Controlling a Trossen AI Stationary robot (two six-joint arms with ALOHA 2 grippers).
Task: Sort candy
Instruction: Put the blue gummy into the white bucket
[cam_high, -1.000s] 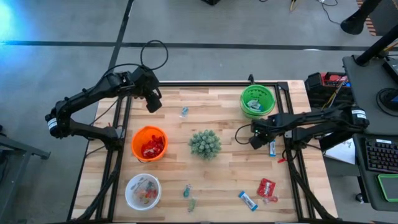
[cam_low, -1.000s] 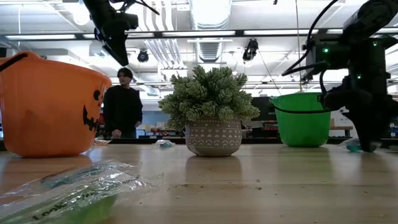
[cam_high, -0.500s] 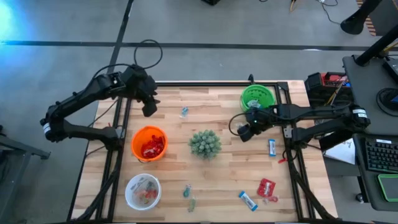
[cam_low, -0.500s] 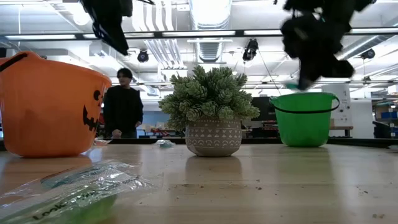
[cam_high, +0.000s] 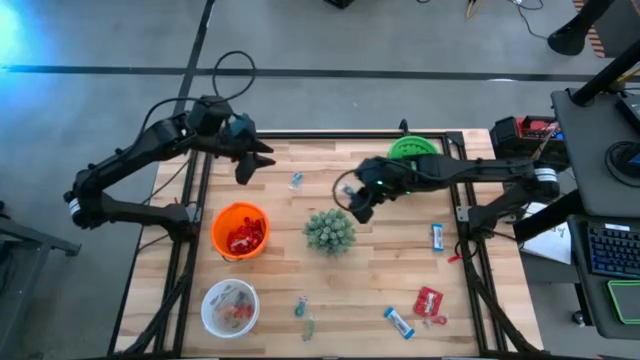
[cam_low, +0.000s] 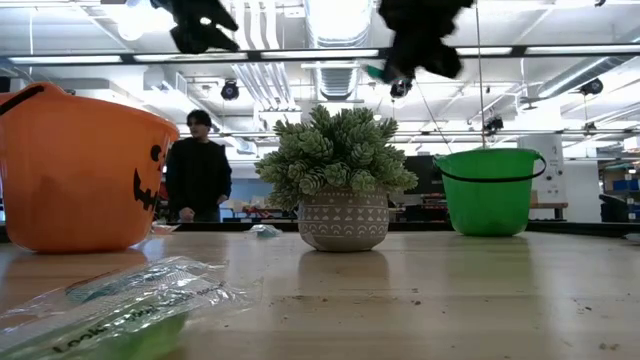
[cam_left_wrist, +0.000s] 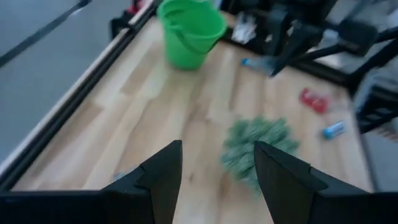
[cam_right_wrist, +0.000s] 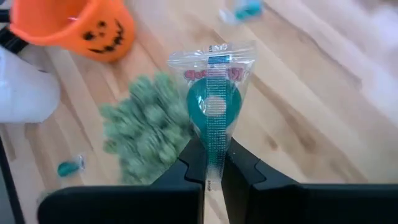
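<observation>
The wooden counter (cam_high: 370, 290) carries a small potted plant (cam_high: 330, 231) near its middle. An orange pumpkin bucket (cam_high: 240, 230) with red sweets inside stands to the plant's left. A white bowl (cam_high: 229, 307) sits at the near left corner, and a green bucket (cam_high: 413, 150) at the far right. Loose candy lies scattered: a teal piece (cam_high: 296, 180) toward the far edge, two small pieces (cam_high: 302, 315) near the front edge, a blue bar (cam_high: 437, 236) on the right, and a red packet (cam_high: 429, 302) with another blue bar (cam_high: 398, 322) at the near right. In the low view a person (cam_low: 197, 167) stands in the room behind.

The right gripper (cam_high: 358, 196) hangs in the air just beyond the plant. It is between the plant and the green bucket. It is clenched on the tail of a clear wrapper holding a teal candy (cam_right_wrist: 214, 102), which sticks out ahead of the fingers over the bare counter beyond the plant.

The left gripper (cam_high: 256, 157) hovers above the far left part of the counter, beyond the orange bucket, fingers spread and holding nothing.
</observation>
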